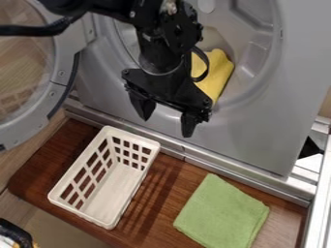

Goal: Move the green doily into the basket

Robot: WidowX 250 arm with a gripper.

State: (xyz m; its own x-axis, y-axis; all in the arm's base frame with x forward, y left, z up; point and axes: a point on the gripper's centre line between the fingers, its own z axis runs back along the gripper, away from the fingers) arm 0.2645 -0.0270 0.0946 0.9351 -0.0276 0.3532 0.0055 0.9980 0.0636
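Observation:
My gripper [167, 122] hangs at the upper middle of the camera view, in front of the machine's opening, open with its two fingers well apart and nothing between them. The green doily [221, 213] lies folded flat on the brown wooden surface at the lower right, below and to the right of the gripper. A white plastic basket [82, 169] with slotted walls stands on the same surface at the left, below the gripper. Its bare floor shows.
Behind the arm, a yellow cloth [218, 77] lies in the grey drum opening. The round door [61, 82] stands open at the left. A metal ledge [226, 167] runs behind the wooden surface [169, 186], and a metal rail [318, 208] borders the right.

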